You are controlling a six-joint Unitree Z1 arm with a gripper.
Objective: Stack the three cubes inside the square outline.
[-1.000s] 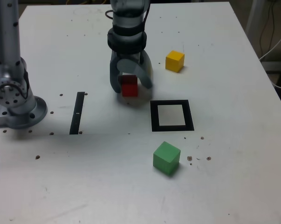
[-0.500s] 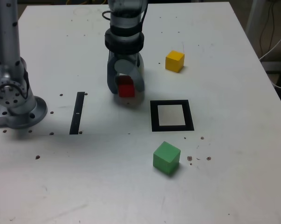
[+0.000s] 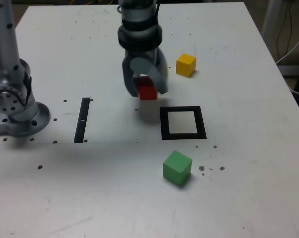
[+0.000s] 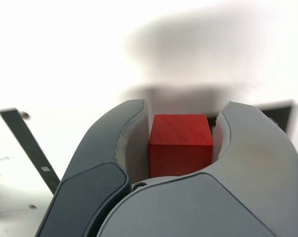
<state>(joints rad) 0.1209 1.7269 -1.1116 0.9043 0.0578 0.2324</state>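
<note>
Though ext.-view only, yel. cube (image 3: 186,65) & grn. cube (image 3: 177,167) plain, claw (image 4: 187,105) tight on red cube (image 4: 181,145).

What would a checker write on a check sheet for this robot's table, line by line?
Surface: white table, marked with small dark spots.
Red cube: between the fingers, lifted off the table.
Yellow cube: on the table, beyond the square outline in the exterior view.
Green cube: on the table, nearer the camera than the outline.
Square outline: black frame, white centre, no cube inside.
Clutter: black strip, lying flat.
Gripper: closed on the red cube.
Cables: pale cable off the table at the exterior view's right.
Surroundings: dark beyond the table; no people seen.
</note>
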